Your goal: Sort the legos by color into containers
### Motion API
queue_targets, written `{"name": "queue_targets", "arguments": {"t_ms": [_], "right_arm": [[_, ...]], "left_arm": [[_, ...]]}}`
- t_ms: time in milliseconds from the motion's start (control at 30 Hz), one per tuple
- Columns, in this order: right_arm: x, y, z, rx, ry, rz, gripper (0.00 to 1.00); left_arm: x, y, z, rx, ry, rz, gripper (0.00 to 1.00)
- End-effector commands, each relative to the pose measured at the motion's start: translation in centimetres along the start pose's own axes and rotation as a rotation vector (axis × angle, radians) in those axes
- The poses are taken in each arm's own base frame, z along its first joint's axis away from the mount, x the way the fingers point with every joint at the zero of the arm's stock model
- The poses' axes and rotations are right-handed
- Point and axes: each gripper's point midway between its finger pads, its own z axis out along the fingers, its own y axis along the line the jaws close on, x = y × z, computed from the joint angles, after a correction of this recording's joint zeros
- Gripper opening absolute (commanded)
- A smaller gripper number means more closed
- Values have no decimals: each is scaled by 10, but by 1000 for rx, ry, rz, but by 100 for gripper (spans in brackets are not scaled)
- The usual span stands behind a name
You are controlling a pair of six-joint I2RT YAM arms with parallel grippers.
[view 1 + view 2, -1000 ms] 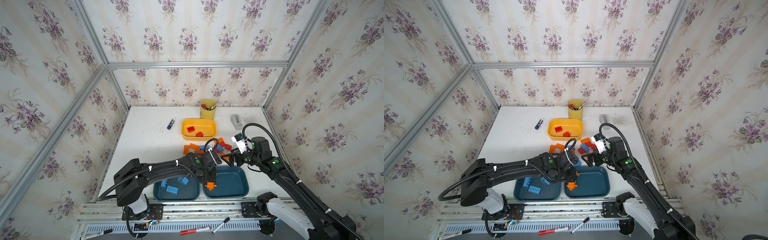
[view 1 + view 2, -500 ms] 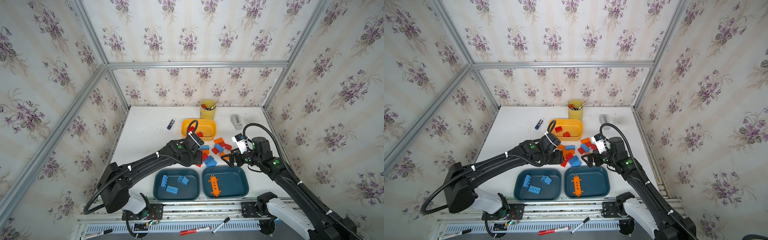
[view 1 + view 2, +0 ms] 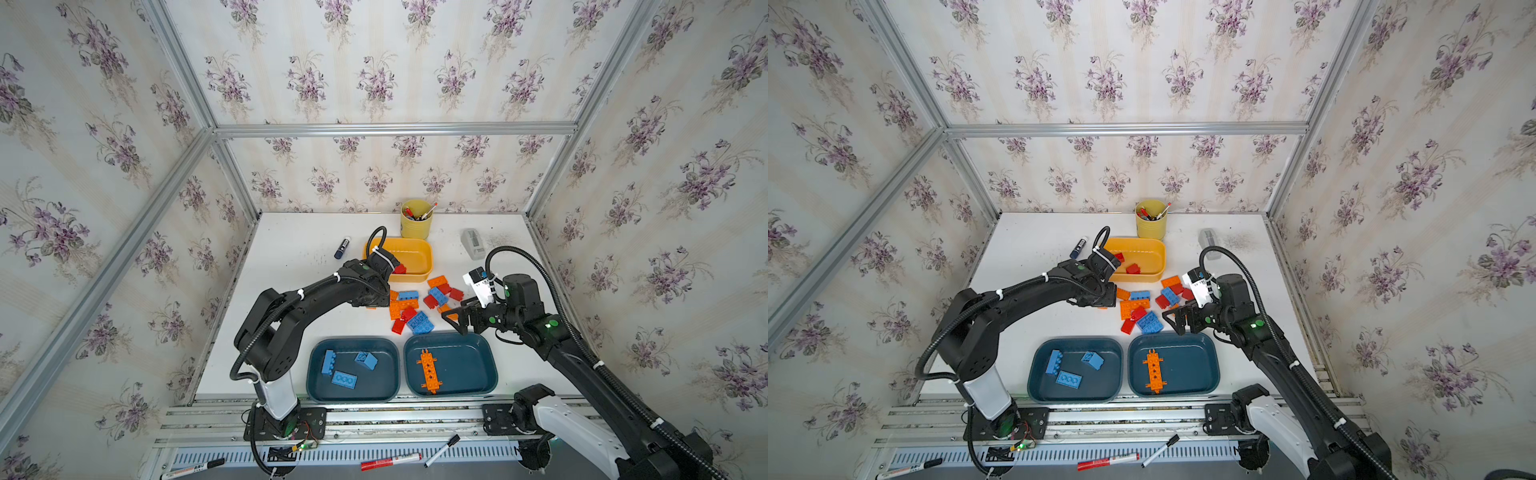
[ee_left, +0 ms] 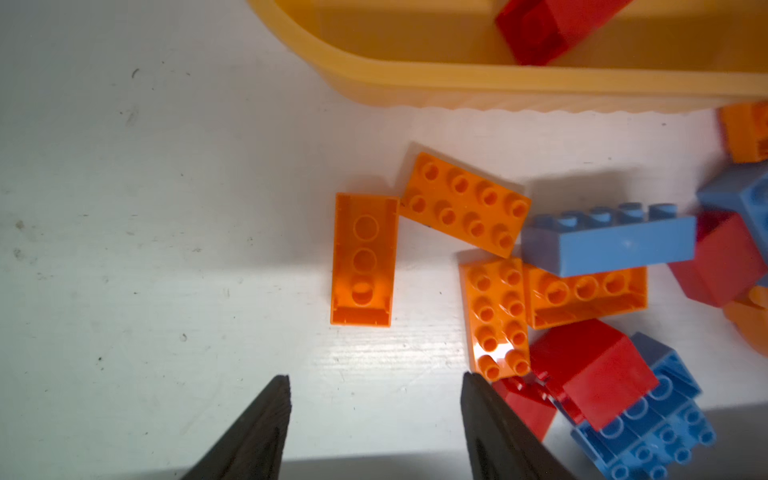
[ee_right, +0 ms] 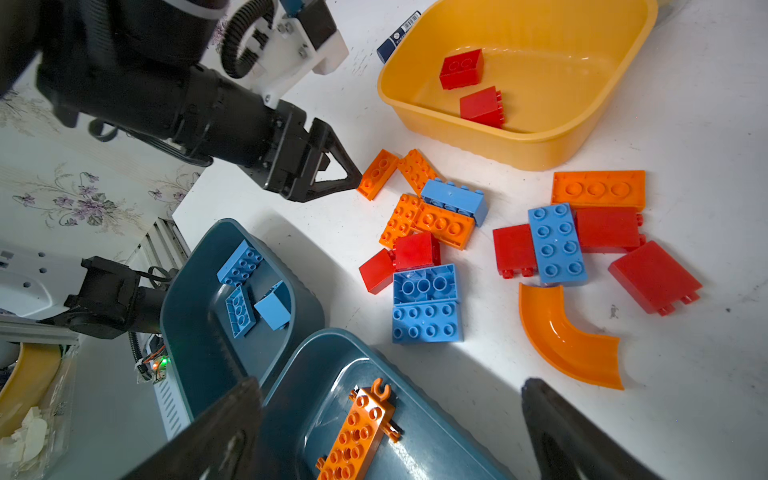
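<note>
Upturned orange brick [image 4: 361, 259] sits near yellow tub [image 4: 457, 77], long axis pointing at the tub, dead ahead of left gripper [image 4: 375, 377]; jaws parted, empty. Farther off, right gripper [image 3: 454, 324] gapes wide, empty.

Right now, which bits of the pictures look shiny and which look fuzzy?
In the left wrist view, a bright shiny patch sits on the white table beside the upside-down orange brick; in the right wrist view, the right pincer looks dark and fuzzy while the blue brick is sharp.
</note>
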Motion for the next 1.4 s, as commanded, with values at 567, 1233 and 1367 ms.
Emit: {"name": "queue_targets", "arguments": {"t_ms": [567, 1233, 1367], "right_arm": [[-3, 8, 5, -67, -35, 39, 100], [3, 0, 1, -10, -23, 36, 100], [3, -10, -1, 59, -11, 43, 100]], "left_arm": [[-13, 8, 61, -54, 24, 104, 62], [13, -17, -18, 149, 6, 93, 30], [44, -59, -58, 297, 23, 132, 31]]}}
